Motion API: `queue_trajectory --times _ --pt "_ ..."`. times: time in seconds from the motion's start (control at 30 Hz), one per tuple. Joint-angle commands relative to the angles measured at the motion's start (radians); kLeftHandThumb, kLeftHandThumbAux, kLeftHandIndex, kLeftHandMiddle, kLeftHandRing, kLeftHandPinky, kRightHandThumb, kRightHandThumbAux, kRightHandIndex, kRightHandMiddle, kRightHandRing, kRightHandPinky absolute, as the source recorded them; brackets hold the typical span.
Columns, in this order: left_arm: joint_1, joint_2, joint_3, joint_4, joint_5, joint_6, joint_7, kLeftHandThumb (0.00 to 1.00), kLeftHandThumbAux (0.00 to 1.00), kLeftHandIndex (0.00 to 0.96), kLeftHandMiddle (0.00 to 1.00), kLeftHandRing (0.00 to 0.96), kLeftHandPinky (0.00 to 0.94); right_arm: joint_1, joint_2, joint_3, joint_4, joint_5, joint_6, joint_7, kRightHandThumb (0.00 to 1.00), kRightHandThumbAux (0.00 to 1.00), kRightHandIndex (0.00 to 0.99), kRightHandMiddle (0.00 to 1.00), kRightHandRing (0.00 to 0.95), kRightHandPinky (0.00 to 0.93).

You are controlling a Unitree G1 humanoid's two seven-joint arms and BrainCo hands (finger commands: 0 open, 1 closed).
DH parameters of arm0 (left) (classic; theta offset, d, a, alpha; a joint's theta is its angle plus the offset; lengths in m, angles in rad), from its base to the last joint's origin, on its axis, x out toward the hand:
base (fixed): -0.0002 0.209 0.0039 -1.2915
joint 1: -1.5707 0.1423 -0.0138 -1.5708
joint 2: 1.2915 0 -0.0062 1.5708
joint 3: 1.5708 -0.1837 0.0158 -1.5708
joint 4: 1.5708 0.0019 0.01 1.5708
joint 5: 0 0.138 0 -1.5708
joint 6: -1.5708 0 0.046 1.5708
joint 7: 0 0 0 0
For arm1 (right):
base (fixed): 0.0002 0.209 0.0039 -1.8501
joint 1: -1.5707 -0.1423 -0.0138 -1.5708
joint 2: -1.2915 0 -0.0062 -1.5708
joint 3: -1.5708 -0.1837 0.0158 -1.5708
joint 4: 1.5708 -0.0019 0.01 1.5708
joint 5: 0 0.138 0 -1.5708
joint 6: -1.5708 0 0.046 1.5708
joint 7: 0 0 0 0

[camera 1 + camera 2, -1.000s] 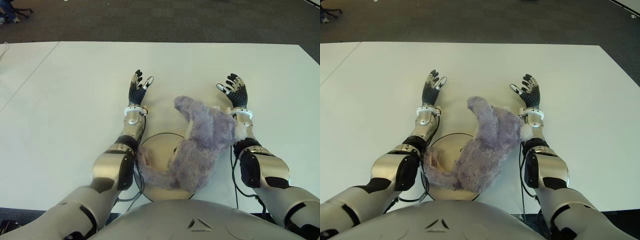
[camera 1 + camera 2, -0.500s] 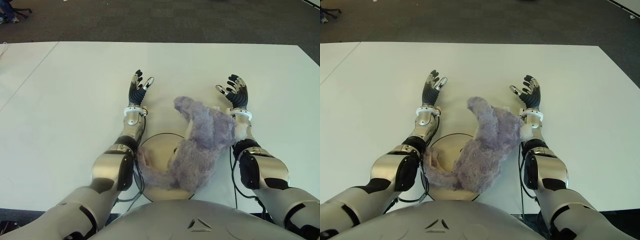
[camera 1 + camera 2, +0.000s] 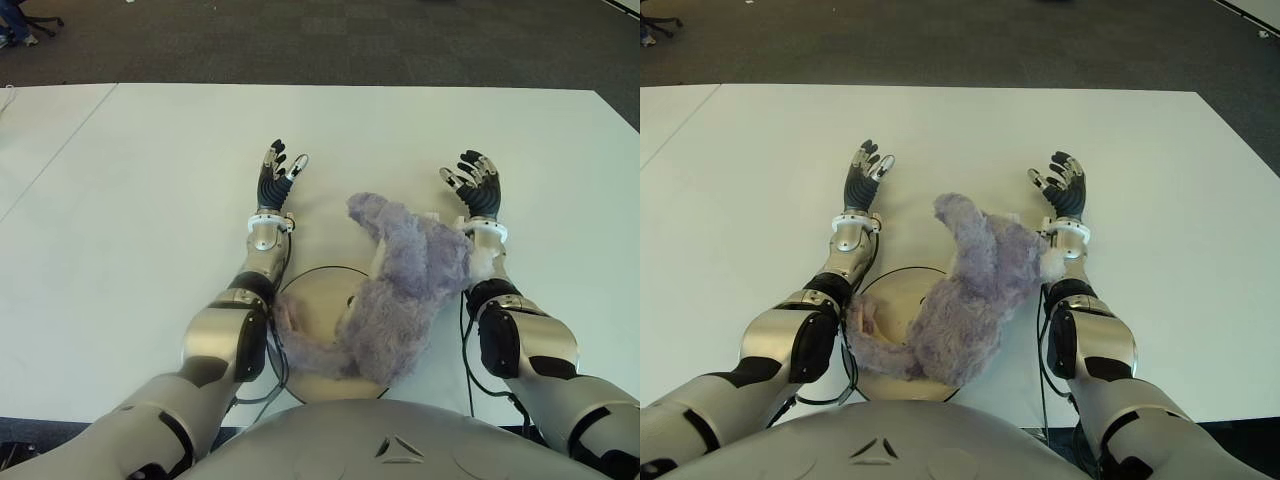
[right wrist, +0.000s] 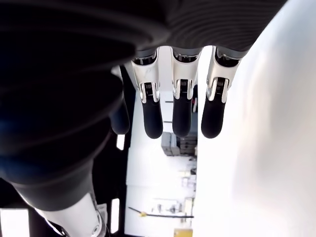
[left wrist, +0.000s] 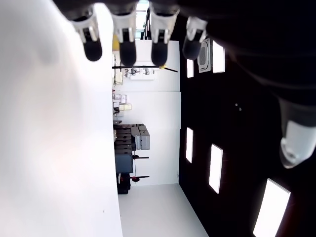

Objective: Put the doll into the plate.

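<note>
Fingers spread wide and empty on both the left hand (image 3: 274,177) and right hand (image 3: 477,189); doll (image 3: 400,290) lies across the plate (image 3: 315,300) on the counter (image 3: 130,210).

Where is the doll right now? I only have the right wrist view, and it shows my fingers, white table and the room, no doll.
Observer: The purple doll lies partly on the plate, close in front of the robot's torso; its upper end reaches off the rim toward the right forearm.
Operator: Is either hand holding it?
Observer: No. The right hand is out on the table beyond the doll, fingers spread, holding nothing.
Operator: And the left one?
Observer: The left hand is also open, left of the doll and beyond the plate, apart from both.
</note>
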Motion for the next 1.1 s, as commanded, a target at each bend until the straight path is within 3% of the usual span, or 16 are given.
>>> queue_trajectory --times 0.03,0.73,1.1 --pt "0.22 -0.002 0.018 0.13 -0.014 0.115 -0.031 0.0 0.515 0.024 0.098 0.087 0.054 0.218 0.097 -0.054 0.107 0.055 0.078 0.048 0.233 0.808 0.467 0.595 0.615 0.617" --pt "0.216 -0.007 0.009 0.131 -0.011 0.124 -0.023 0.0 0.499 0.014 0.102 0.093 0.06 0.206 0.112 -0.123 0.104 0.097 0.1 0.088 0.262 0.791 0.496 0.626 0.627 0.61" --pt "0.215 -0.008 0.009 0.131 -0.011 0.123 -0.024 0.0 0.502 0.016 0.097 0.086 0.062 0.204 0.108 -0.123 0.104 0.084 0.106 0.082 0.249 0.787 0.504 0.644 0.642 0.614"
